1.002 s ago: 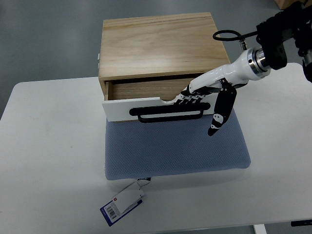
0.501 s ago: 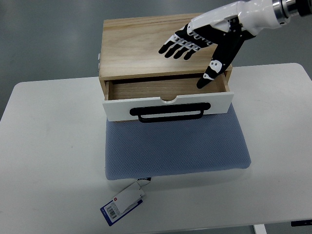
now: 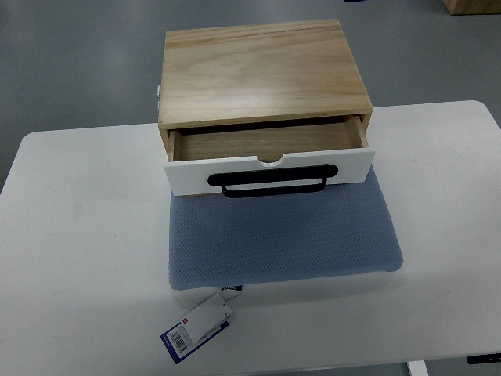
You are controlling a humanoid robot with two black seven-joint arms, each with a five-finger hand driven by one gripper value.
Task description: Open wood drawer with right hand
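Observation:
A light wood box [image 3: 262,70] stands at the far side of the white table [image 3: 78,258]. Its drawer [image 3: 270,157] is pulled partly out toward me, showing a bare wooden floor inside. The drawer has a white front panel with a black bar handle [image 3: 272,182] and a small half-round notch in its top edge. Neither robot hand shows in the top view.
A blue-grey mat [image 3: 282,239] lies under the box and reaches toward the near edge. A blue and white tag [image 3: 196,327] hangs from the mat's front left corner. Grey floor surrounds the table.
The right hand left the drawer's front, rose over the box top, then went out of view at the upper right. The drawer stays partly pulled out.

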